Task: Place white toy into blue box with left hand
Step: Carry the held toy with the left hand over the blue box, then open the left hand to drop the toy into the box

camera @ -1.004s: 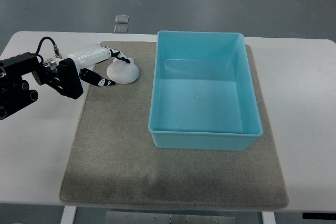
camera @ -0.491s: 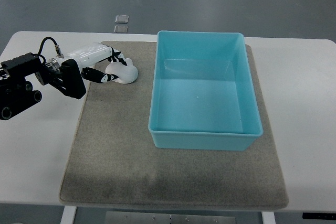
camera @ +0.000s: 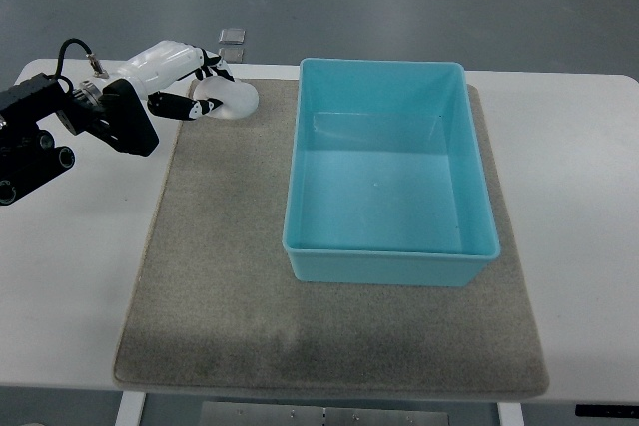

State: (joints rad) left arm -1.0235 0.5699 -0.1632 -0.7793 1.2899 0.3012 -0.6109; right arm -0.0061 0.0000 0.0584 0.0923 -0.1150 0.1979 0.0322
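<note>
The white toy (camera: 232,101), a small rounded lump, is held in my left hand (camera: 205,90) above the far left corner of the grey mat. The hand's white fingers with black joints are curled around it. The arm comes in from the left edge with its black wrist block (camera: 118,119) over the white table. The blue box (camera: 389,179) stands open and empty on the mat, its left wall a short way right of the toy. My right hand is out of sight.
A grey mat (camera: 220,276) covers most of the white table (camera: 584,197). Two small square plates (camera: 232,43) lie on the floor beyond the table's far edge.
My left hand closed its fingers on the white toy and lifted it off the mat, moving it toward the far edge of the table. The blue box has not moved.
</note>
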